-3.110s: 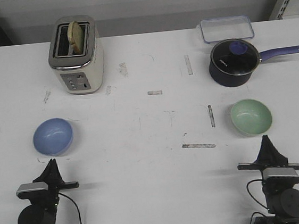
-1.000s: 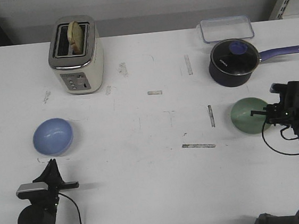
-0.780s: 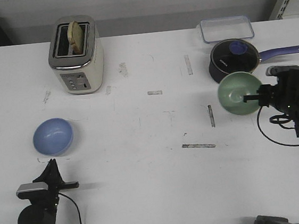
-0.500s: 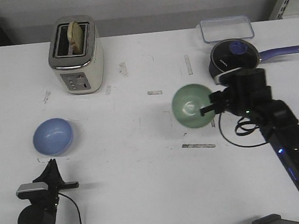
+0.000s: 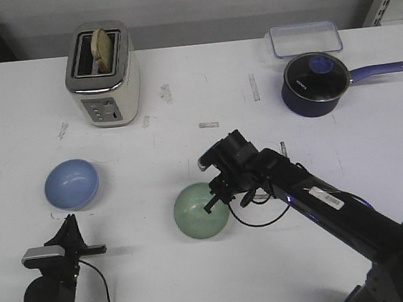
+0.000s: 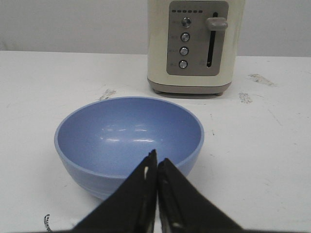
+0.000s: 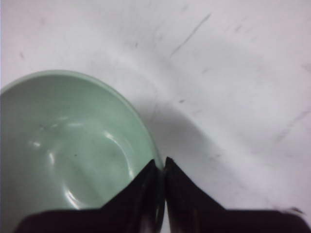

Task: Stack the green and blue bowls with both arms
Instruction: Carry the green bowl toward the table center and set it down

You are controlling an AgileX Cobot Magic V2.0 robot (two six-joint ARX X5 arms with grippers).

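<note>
The right arm reaches low and diagonally across the counter (image 5: 180, 88) toward its middle, its right gripper (image 5: 216, 196) pinching the rim of the green bowl (image 5: 201, 210), fingers clamped on the wall as the right wrist view shows. Half a second ago that bowl hung farther back and right, nearer the saucepan (image 5: 314, 83). The left gripper (image 6: 156, 170) is parked at the near edge, fingers pressed together on nothing, with the blue bowl (image 5: 71, 184) unmoved just ahead of it, before the toaster (image 5: 103, 75).

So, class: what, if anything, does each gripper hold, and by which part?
The right gripper pinches the green bowl by its rim. The left gripper holds nothing.
</note>
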